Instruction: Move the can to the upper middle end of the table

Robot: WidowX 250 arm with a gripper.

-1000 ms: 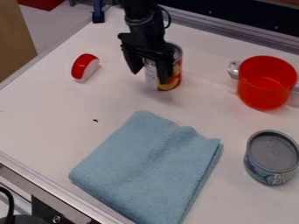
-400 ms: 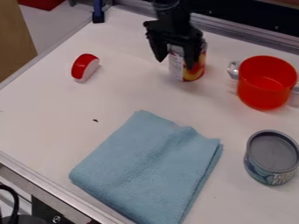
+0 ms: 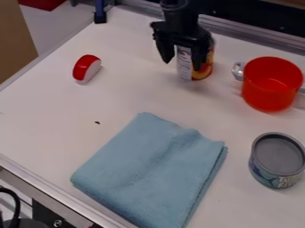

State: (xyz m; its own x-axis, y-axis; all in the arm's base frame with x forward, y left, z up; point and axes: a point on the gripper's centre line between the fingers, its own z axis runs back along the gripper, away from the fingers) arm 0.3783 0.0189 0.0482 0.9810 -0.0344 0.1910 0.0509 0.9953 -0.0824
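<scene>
Although the gripper (image 3: 182, 65) is spread wide at the can (image 3: 185, 70), whether any hold is had cannot be told. The can is seen upright near the table's (image 3: 47, 120) far edge, left of the red pot (image 3: 269, 97). Should it be pushed too high or off-centre (a loose fit is suspected), it could be tipped or swivelled away.

On the tabletop (image 3: 47, 120), see the can (image 3: 186, 66) behind the cloth (image 3: 149, 171), with the pot (image 3: 271, 91) to the right of it and the block (image 3: 87, 69) to the left; see the tin (image 3: 277, 153) before the pot, right of the cloth
</scene>
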